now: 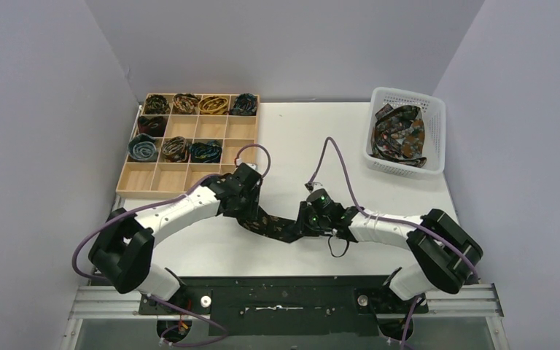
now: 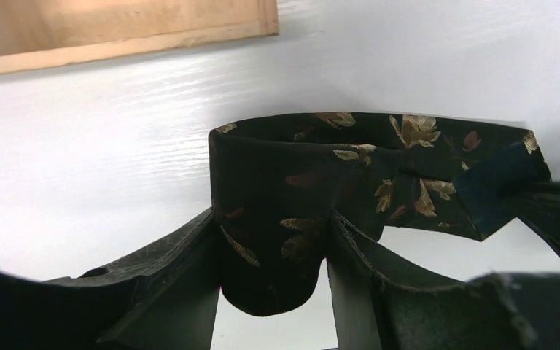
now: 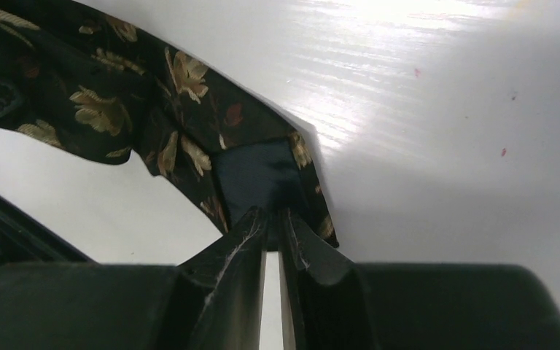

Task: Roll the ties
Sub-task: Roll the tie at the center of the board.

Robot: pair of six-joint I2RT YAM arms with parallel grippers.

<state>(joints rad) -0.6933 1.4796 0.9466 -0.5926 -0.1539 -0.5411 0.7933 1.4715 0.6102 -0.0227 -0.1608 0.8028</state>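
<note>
A dark tie (image 1: 275,226) with gold leaf print lies short and folded between my two grippers near the table's front middle. My left gripper (image 1: 246,211) is shut on its left part; in the left wrist view the fabric (image 2: 284,219) bulges between the fingers (image 2: 189,262). My right gripper (image 1: 308,219) is shut on the tie's right end, pinching its dark blue lining (image 3: 259,175) between the nearly closed fingertips (image 3: 244,233). Several coiled ties (image 1: 189,103) sit in the wooden tray's (image 1: 189,182) compartments. More loose ties (image 1: 401,131) lie heaped in the white basket (image 1: 437,117).
The wooden compartment tray stands at the back left, close behind my left gripper; its corner shows in the left wrist view (image 2: 189,33). The white basket stands at the back right. Purple cables (image 1: 335,157) loop above both wrists.
</note>
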